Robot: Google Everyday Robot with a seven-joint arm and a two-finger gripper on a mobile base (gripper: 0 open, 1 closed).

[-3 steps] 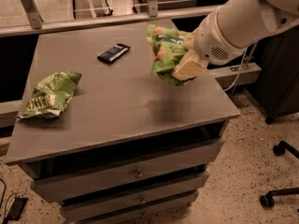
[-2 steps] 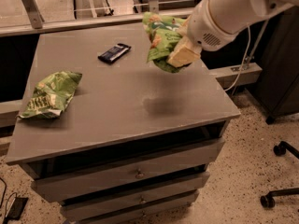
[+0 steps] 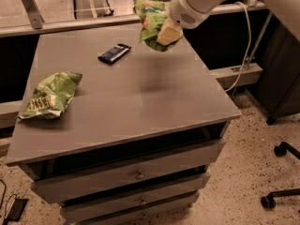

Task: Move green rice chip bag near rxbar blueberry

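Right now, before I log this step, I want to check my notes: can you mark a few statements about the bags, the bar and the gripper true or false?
1. The gripper holds the green rice chip bag in the air above the table. True.
2. The rxbar blueberry lies at the table's front edge. False: it lies toward the back, left of the held bag.
3. A second green bag lies on the table's left side. True.
4. The rxbar blueberry touches the second green bag. False: bare table separates them.
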